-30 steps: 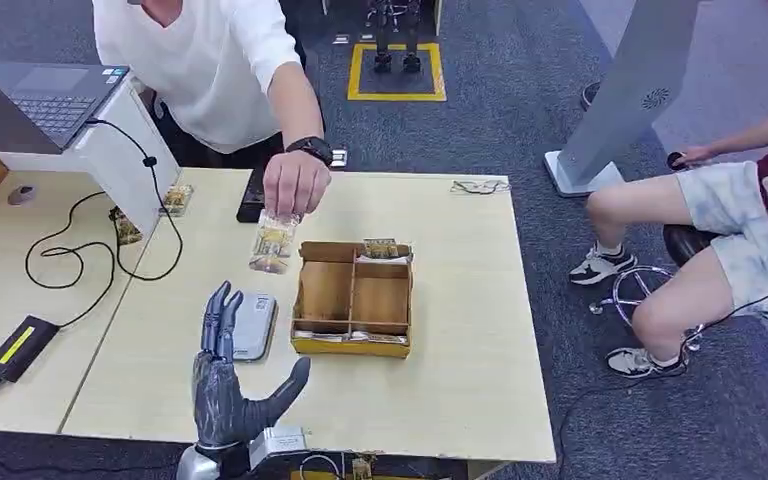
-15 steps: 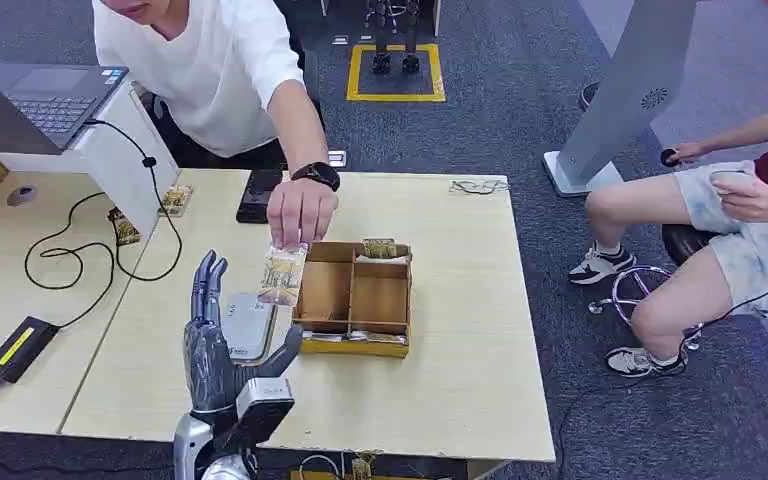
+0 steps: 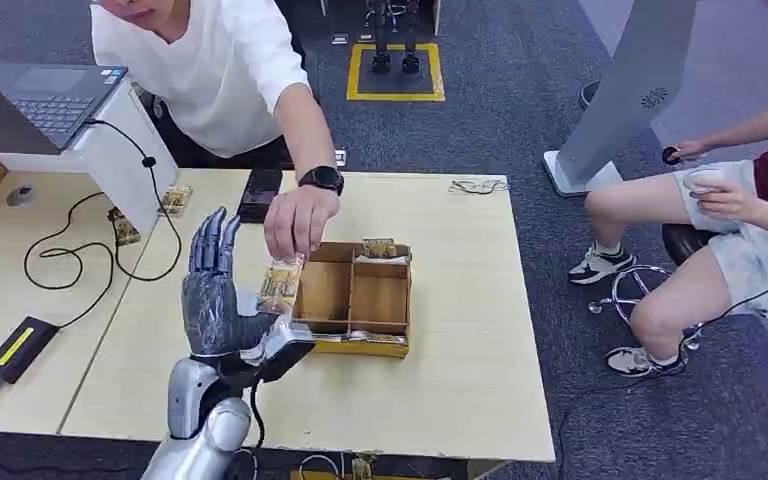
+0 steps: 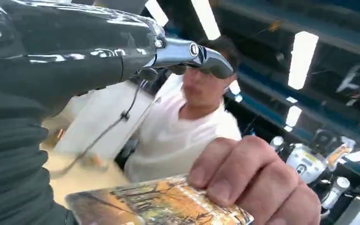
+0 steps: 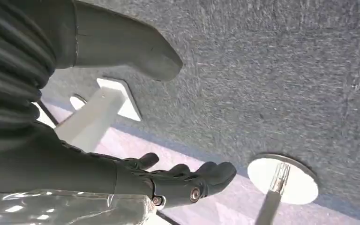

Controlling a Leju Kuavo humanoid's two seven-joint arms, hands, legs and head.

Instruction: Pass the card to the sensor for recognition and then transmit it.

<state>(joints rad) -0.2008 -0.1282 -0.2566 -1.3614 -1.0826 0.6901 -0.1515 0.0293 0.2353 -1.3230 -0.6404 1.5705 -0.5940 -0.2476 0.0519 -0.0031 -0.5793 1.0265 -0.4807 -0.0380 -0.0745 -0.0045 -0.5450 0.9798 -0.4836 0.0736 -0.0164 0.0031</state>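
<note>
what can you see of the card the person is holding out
The card is a thin, glossy rectangle printed with a yellow, orange and brown picture, apparently in a clear sleeve. A person's hand pinches its upper edge, so it hangs upright above the table, beside the wooden tray. It sits just ahead of the robot's raised left hand, whose fingers are spread; whether they touch cannot be told.

Even, bright overhead light fills the head view; the pale surface (image 3: pixel 440 300) shows soft, short shadows and stays sharp. In the left wrist view, long ceiling lights (image 4: pixel 304 58) glare behind the left hand (image 4: pixel 51 56), whose glossy cover carries white streaks; the person beyond it is smeared by blur. The carpet (image 5: pixel 286 70) past the right hand (image 5: pixel 178 180) looks sharp.
</note>
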